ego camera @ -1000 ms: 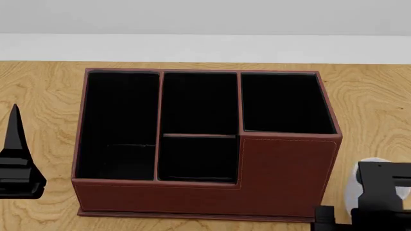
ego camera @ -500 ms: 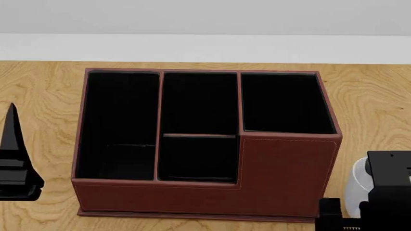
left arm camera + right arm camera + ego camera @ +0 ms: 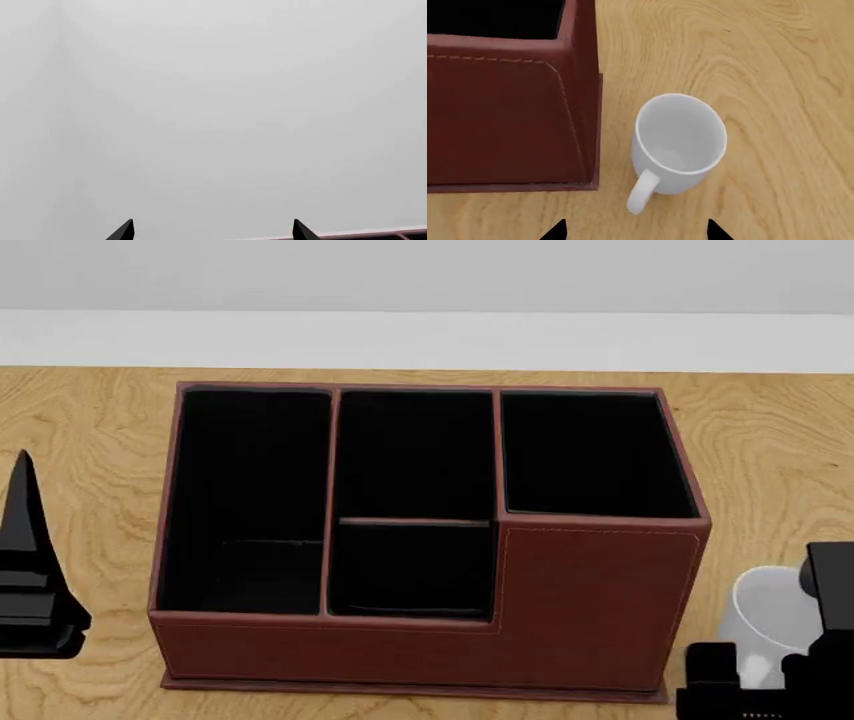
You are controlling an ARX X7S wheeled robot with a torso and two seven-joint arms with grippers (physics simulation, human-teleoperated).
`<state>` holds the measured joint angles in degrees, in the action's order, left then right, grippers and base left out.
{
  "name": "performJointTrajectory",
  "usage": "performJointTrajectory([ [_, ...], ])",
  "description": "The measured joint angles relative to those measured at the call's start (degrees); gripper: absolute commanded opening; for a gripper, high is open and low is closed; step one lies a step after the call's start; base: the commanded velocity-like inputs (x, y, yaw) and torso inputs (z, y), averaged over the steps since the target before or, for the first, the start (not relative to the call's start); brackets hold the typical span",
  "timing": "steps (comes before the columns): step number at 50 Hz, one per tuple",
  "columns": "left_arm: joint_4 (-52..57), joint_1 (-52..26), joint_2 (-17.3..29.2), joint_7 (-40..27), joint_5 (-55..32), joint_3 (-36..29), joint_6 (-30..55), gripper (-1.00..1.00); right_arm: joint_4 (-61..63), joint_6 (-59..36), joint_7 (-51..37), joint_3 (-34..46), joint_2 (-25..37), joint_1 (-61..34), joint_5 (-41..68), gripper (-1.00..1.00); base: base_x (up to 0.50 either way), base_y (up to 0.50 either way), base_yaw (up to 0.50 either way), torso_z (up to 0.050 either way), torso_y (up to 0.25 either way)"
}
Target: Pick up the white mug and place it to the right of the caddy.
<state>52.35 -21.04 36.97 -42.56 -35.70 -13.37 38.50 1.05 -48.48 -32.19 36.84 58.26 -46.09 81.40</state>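
One white mug (image 3: 679,142) stands upright beside one caddy (image 3: 507,107); right claw (image 3: 636,231) apart, left claw (image 3: 212,231) apart.

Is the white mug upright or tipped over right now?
Upright: the white mug stands on the table, open mouth up, beside the caddy.
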Motion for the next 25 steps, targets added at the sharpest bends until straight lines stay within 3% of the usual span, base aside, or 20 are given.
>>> performJointTrajectory([
  [25,0.7,-1.0,0.0,-0.9,-0.5,-0.9,0.8,1.0,11.7,5.9,-3.4,-5.1,8.0,6.8,5.5,1.0,0.0,0.0,0.0,0.0,0.0],
])
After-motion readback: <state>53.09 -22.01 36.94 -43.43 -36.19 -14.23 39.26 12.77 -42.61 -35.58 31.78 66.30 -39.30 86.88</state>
